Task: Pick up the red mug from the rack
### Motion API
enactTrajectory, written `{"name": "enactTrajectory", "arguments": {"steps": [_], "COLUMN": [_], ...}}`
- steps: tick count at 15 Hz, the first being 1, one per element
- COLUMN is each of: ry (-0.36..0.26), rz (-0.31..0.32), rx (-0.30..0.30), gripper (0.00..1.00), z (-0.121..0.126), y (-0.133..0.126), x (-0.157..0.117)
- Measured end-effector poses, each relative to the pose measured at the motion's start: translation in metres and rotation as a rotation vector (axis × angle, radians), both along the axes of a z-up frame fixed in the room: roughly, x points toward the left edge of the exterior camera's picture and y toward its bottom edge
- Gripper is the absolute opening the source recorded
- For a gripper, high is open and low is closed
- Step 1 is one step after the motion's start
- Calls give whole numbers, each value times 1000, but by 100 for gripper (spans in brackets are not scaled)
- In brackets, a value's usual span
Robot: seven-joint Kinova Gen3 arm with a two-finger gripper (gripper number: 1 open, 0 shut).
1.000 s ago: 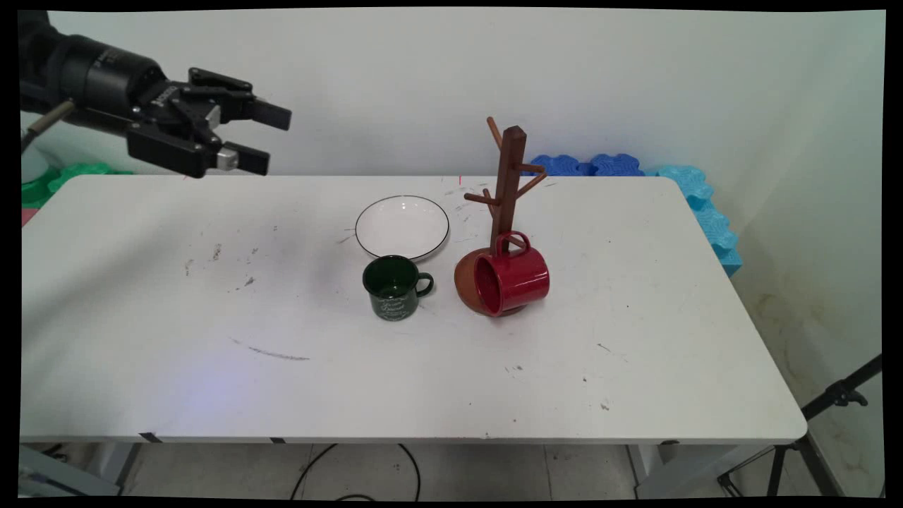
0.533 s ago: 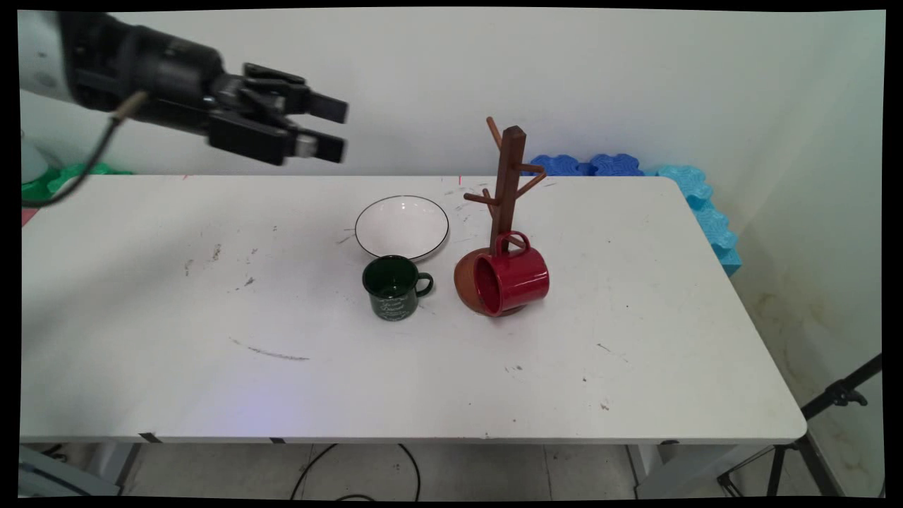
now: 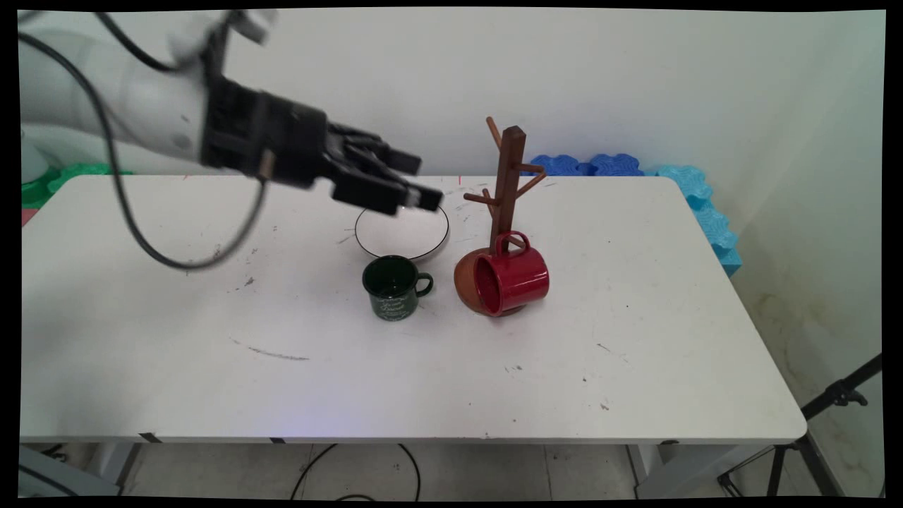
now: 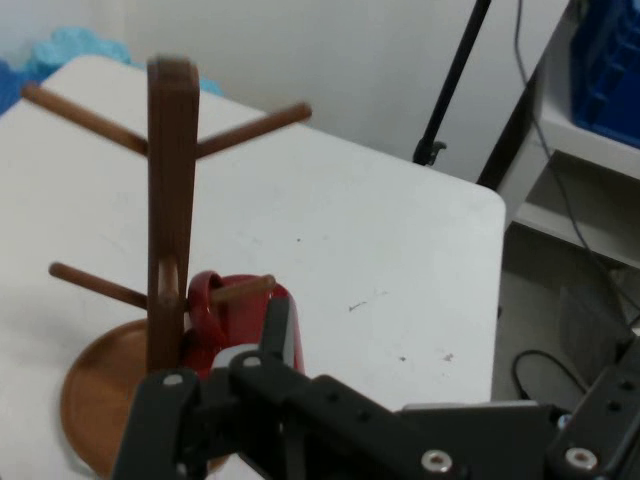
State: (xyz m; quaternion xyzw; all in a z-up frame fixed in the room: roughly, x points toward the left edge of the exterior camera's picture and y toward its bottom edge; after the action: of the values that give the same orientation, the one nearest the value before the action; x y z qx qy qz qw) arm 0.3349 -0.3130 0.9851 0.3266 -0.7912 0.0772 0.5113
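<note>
Arm reaches in from upper left, black cable looping under it, tool (image 3: pixel 421 185) held above the far rim of the white plate (image 3: pixel 402 236), pointing right toward the mug tree (image 3: pixel 509 185). Fingers apart, nothing between them, seen side-on in main view. Tool is off the tabletop (image 3: pixel 211 353), not touching anything.

Hand view looks along the tool at the mug tree's wooden post and pegs, round brown base at lower left; red mug (image 4: pixel 232 318) sits behind the post, partly hidden by the black linkage, handle hooked on a low peg. Tabletop's far corner, a tripod leg and blue bins show beyond, the bins only in this view.

Main view only: red mug tipped on its side, mouth facing left, body resting on the tree's base. Dark green mug (image 3: pixel 392 287) upright just in front of the plate, left of the tree, handle to the right. Blue foam pieces (image 3: pixel 698 204) along the tabletop's far right edge; green ones at far left.
</note>
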Motion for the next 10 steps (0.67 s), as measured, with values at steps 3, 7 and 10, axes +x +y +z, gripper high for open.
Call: {"name": "enactTrajectory", "arguments": {"steps": [3, 7, 10], "ry": [-9, -6, -1], "rz": [29, 61, 78], "rx": [27, 47, 61], "gripper": [100, 100, 100], "z": [-33, -75, -103], "y": [2, 4, 3], "x": [-18, -37, -47]}}
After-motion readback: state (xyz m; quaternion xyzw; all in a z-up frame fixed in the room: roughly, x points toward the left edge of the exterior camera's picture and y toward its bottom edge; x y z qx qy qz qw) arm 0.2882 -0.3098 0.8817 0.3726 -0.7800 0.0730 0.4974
